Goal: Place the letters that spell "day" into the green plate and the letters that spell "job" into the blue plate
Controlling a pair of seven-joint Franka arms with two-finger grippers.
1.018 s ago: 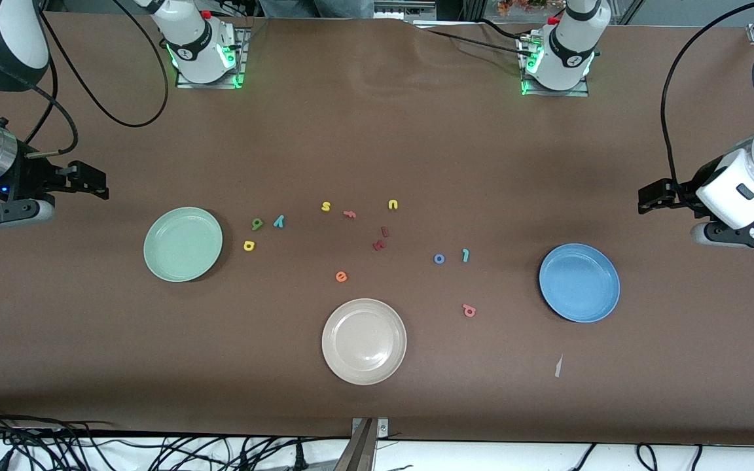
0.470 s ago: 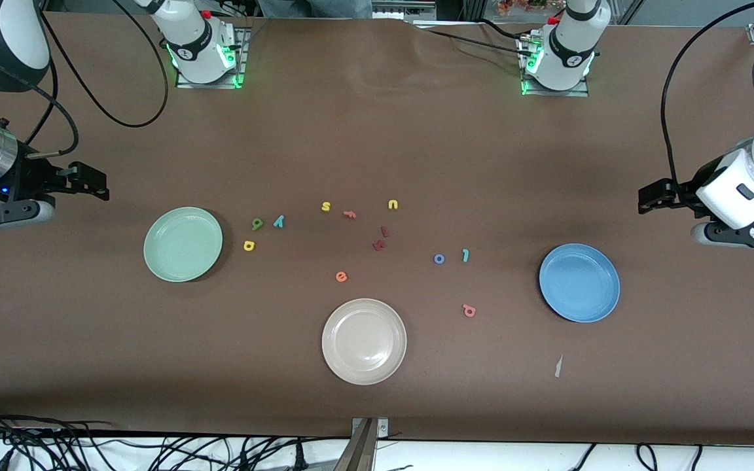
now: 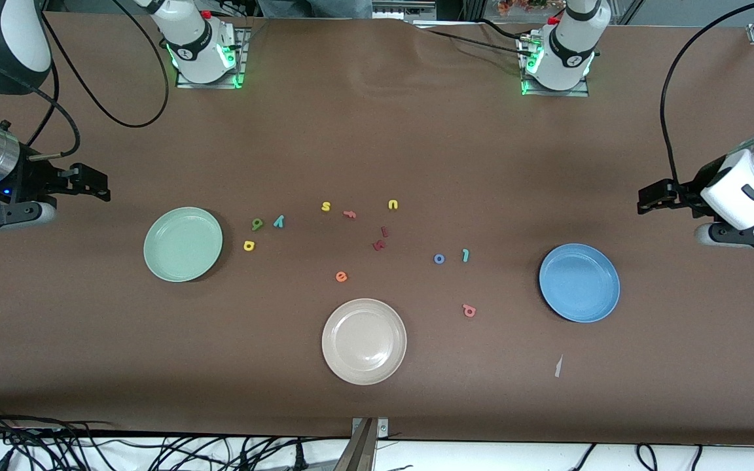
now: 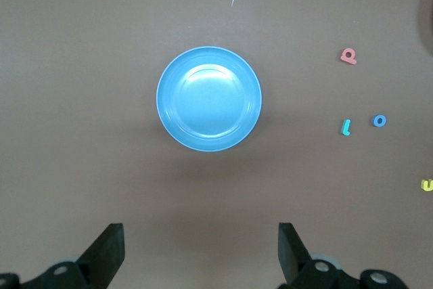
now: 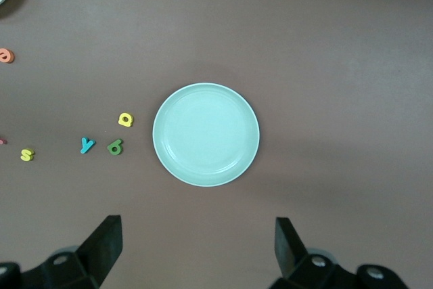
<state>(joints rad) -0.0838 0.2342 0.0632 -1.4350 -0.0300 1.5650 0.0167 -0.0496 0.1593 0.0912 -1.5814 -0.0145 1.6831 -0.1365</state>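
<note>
The green plate (image 3: 182,244) (image 5: 206,134) lies empty toward the right arm's end. Beside it are the yellow letter (image 3: 249,245) (image 5: 125,119), the olive letter (image 3: 257,224) (image 5: 115,147) and the teal "y" (image 3: 279,221) (image 5: 86,145). The blue plate (image 3: 579,282) (image 4: 208,98) lies empty toward the left arm's end, with the blue "o" (image 3: 439,258) (image 4: 379,120), teal "j" (image 3: 465,255) (image 4: 346,126) and salmon "b" (image 3: 469,311) (image 4: 348,55) nearby. My right gripper (image 3: 92,183) (image 5: 197,228) hangs open beside the green plate. My left gripper (image 3: 648,198) (image 4: 200,235) hangs open beside the blue plate. Both hold nothing.
A beige plate (image 3: 364,341) sits nearest the front camera, mid-table. Other loose letters lie in the middle: a yellow "s" (image 3: 326,207), a yellow "u" (image 3: 393,205), a salmon piece (image 3: 349,214), two dark red pieces (image 3: 379,245) and an orange "e" (image 3: 341,277). A paper scrap (image 3: 557,366) lies near the blue plate.
The arms have barely shifted at the table's ends. No letter or plate has moved.
</note>
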